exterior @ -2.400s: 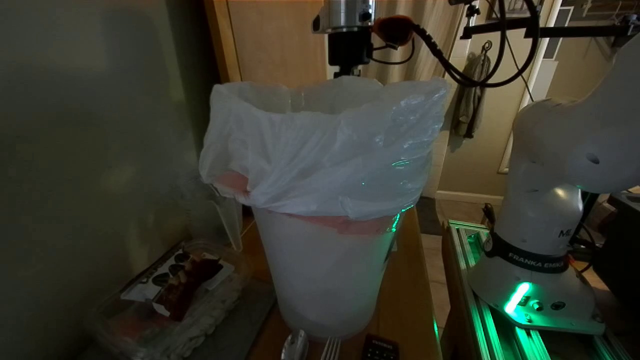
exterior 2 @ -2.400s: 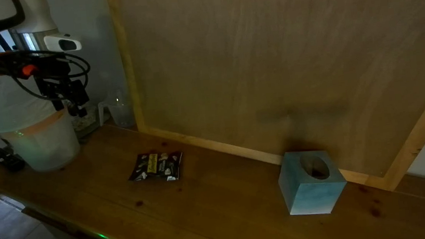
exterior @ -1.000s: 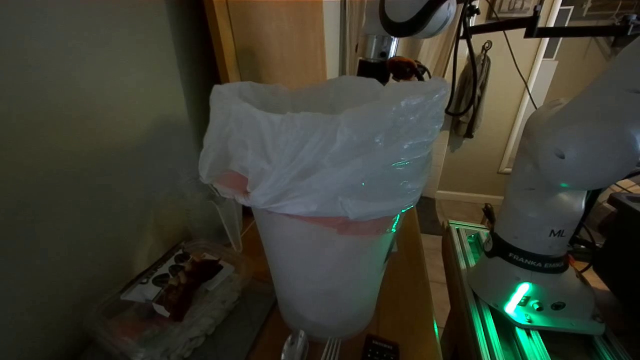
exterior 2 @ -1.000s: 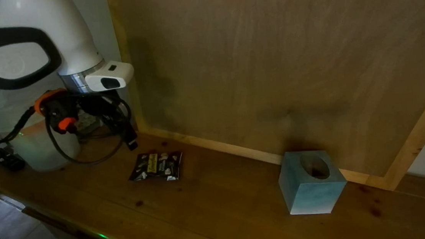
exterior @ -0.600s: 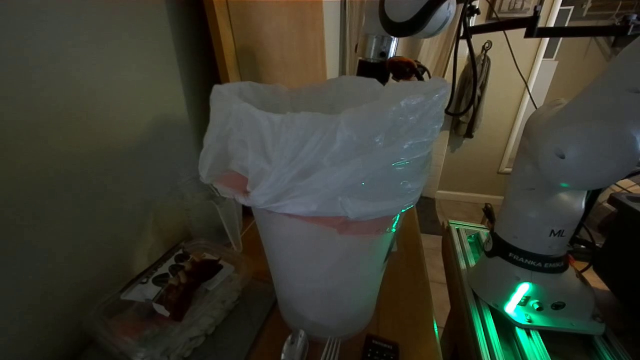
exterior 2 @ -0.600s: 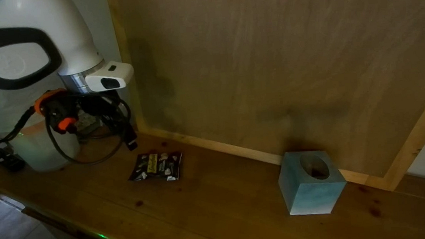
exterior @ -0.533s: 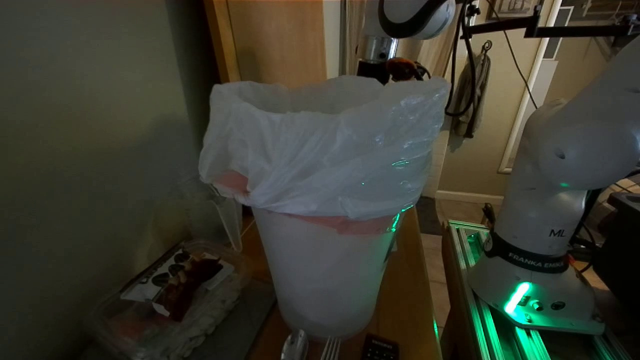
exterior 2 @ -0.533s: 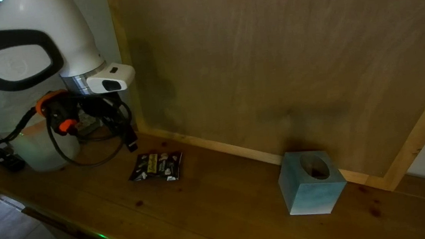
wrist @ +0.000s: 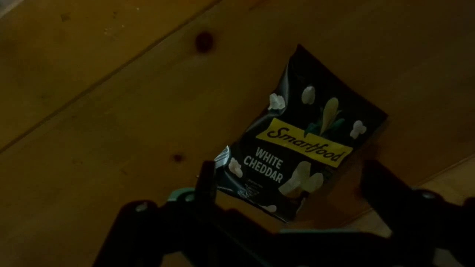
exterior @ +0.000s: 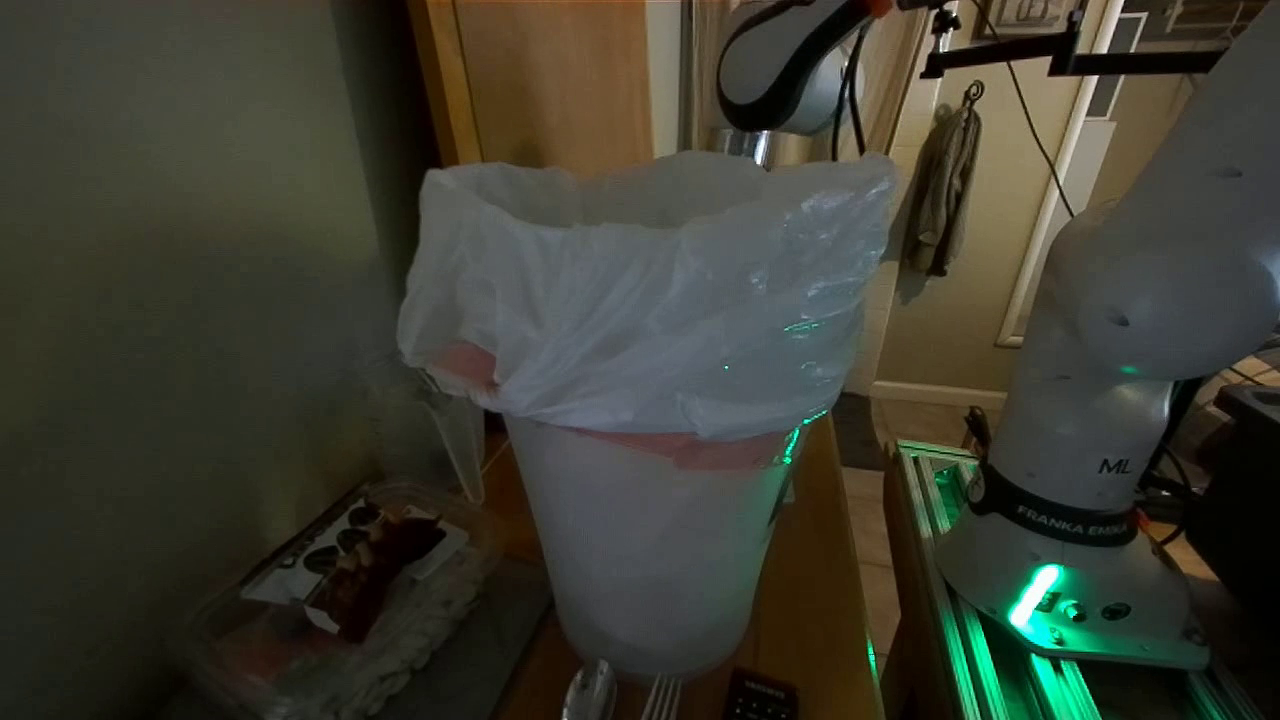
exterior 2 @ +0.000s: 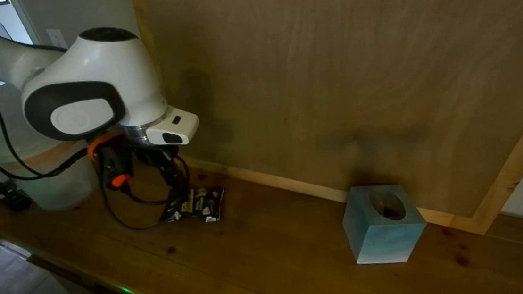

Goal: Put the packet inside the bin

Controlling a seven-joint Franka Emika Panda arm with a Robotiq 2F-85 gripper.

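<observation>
— Where to find the packet [exterior 2: 200, 205]?

— Flat on the worktop [exterior 2: 272, 269], between the bin [exterior: 645, 510] and the box [exterior 2: 385, 238], nearer the edge along the panel [exterior 2: 312, 81] than the opposite one.

— And the pincer [wrist: 289, 167]: holding anything?

— Nothing. Spread wide, framing the packet's lower end in the wrist view without gripping it.

— Touching?

— No. Hanging well above, and in an exterior view overlapping the packet's bin-side end.

— How far along, then?

— Early, by the look of it, just ahead of the grasp.

— So which way to go?

— Down, most likely, with a small shift away from the bin toward the packet's middle.

— And the long axis?

— Running from lower left to upper right in the wrist view, askew to the worktop's long edges and slantwise to the closing line. Best to twist the pincer a little first, so as to pinch squarely across the short width.

— What to fear?

— Catching only a corner, perhaps, or slipping along the glossy film.

— And afterwards?

— Along the panel edge toward the bin, lifting high enough to clear the tall rim before letting go.
</observation>
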